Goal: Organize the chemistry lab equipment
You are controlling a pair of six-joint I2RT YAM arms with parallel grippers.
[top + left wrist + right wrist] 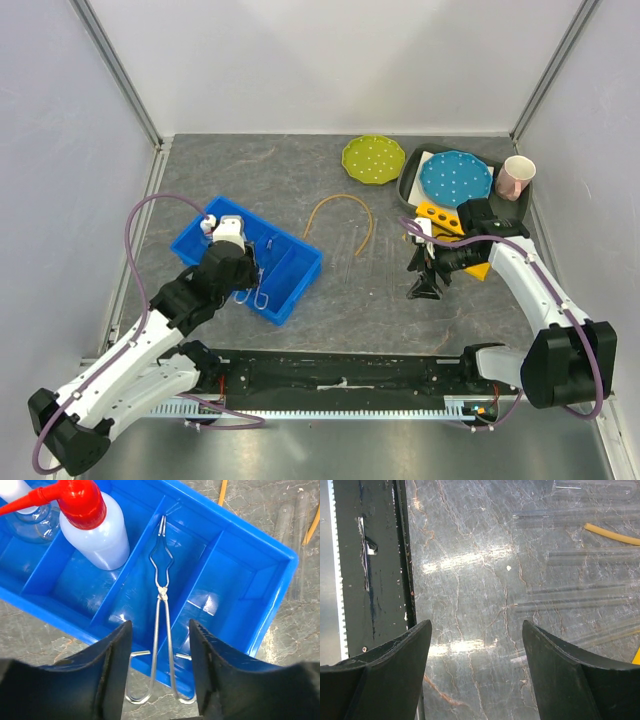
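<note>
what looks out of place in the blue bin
The metal tongs don't sit fully inside the blue bin: the head lies in one compartment, but the loop handles stick out over the near wall, beyond the bin. Nothing looks spilled or broken.

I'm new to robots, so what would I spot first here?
The bright blue plastic divided bin at the left, holding a white squeeze bottle with a red nozzle cap and metal wire tongs whose handles poke over its near wall. The left tool hangs open just above them. At the back, right of the middle, sit a green dotted plate and a blue dotted plate.
</note>
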